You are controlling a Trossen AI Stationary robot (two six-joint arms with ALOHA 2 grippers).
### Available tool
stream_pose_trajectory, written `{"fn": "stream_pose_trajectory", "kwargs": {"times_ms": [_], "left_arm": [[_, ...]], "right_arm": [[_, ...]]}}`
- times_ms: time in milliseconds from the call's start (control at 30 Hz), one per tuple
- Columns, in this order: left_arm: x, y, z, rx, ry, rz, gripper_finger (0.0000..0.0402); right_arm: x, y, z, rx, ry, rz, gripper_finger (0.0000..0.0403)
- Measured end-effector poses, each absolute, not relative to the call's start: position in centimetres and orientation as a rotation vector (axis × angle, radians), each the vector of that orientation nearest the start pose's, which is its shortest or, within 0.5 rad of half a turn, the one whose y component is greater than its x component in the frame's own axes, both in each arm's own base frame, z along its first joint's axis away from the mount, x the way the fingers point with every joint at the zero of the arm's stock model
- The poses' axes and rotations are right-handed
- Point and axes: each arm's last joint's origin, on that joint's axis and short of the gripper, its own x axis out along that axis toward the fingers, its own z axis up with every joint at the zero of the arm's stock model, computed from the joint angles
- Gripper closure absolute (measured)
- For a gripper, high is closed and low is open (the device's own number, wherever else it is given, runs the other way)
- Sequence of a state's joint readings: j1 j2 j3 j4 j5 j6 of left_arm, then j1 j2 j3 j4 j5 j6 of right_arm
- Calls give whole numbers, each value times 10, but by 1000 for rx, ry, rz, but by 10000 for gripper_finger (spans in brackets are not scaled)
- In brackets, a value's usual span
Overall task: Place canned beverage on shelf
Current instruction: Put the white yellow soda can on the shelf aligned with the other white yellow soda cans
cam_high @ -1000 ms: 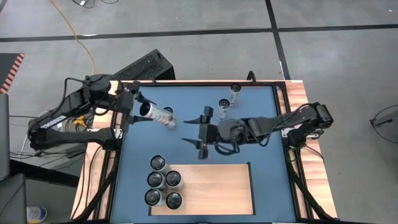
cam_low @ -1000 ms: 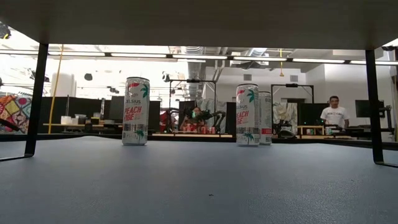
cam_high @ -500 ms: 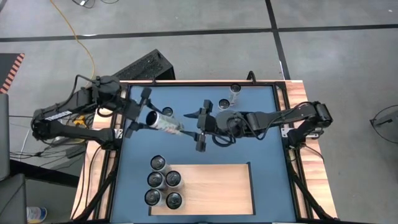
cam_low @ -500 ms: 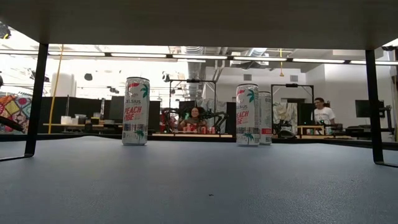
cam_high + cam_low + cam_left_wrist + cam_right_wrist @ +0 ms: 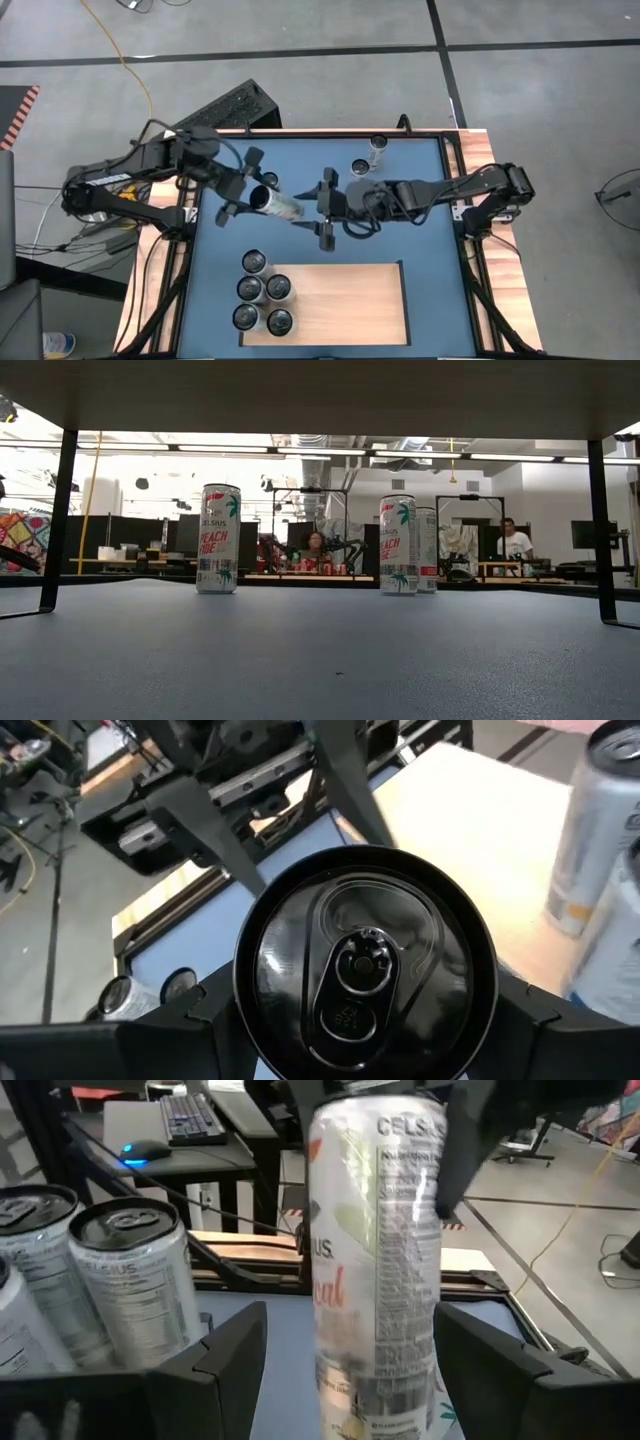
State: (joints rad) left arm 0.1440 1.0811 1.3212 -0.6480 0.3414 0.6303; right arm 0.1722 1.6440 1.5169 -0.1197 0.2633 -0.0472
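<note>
The left gripper is holding a canned beverage clear of the blue table surface, its two fingers clamped on the can's body near one end, so that in the left wrist view the can's dark lid is filling the space between them. In the high view the can is lying nearly horizontal, its long axis running from the left gripper toward the table's centre and pointing at the right gripper. That gripper is facing the can's free end with its fingers spread apart and holding nothing; in the right wrist view the can is sitting between the two open fingers without visible contact on either side. The free end is therefore lying just beside the right gripper, which looks like a hand-over between the arms. The shelf, a pale wooden panel, is lying at the near edge of the table with five cans standing in a cluster on its left portion. The rest of the panel is lying almost directly below the right gripper in the high view, so the right arm appears the better placed to carry the can there. Three more cans are standing at the far side of the table.
</note>
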Motion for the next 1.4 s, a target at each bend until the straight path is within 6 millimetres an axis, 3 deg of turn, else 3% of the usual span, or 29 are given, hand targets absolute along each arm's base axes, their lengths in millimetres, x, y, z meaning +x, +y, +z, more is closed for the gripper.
{"fn": "stream_pose_trajectory", "kwargs": {"times_ms": [467,733,833,1067,1400], "left_arm": [[209,13,416,539,314,-337,167],[209,11,417,547,311,-351,167],[209,11,417,545,308,-348,167],[210,11,416,529,315,-348,167],[209,11,417,525,309,-350,167]], "right_arm": [[378,39,364,-116,332,-130,137],[379,44,367,-106,299,-40,137],[387,46,359,-142,304,-3,137],[397,44,343,-146,345,-21,137],[402,39,344,-140,306,-25,137]]}}
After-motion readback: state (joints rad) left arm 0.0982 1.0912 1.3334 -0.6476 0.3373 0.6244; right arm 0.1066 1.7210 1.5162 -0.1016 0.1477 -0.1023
